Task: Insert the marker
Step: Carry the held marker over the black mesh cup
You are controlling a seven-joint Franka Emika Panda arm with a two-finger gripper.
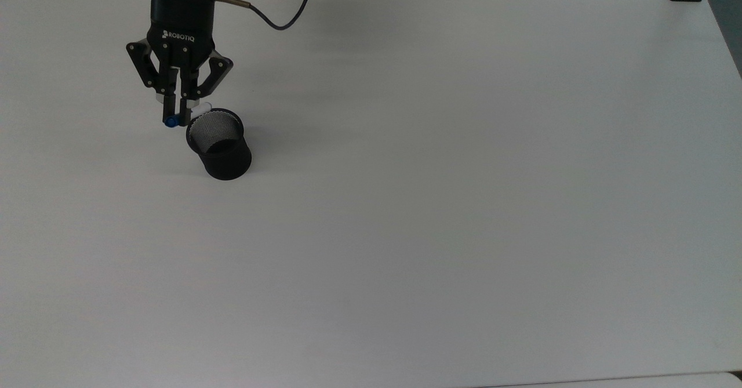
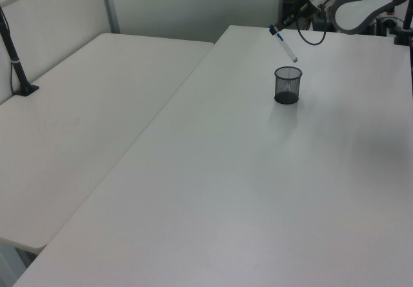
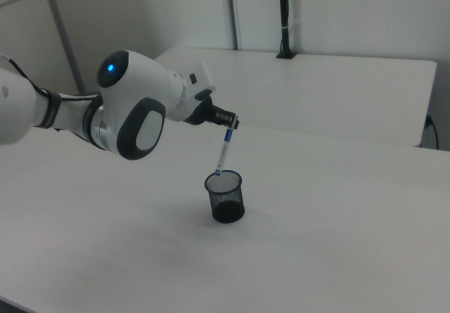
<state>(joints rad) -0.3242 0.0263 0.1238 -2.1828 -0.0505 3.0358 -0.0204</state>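
Marker [image 3: 223, 153] hangs tilted in the upper middle of the right view, my gripper [image 3: 231, 124] clamped on its upper blue end, lower tip poised just above the rim of the black mesh cup [image 3: 225, 196]. In the left view the marker [image 2: 284, 44] slants down toward the cup [image 2: 287, 84] at upper right. In the top view my gripper [image 1: 176, 114] sits at upper left, beside the cup [image 1: 219, 144], on the white table [image 1: 440, 202]. I judge this the alignment step: next I should lower the tip inside the rim, then release.
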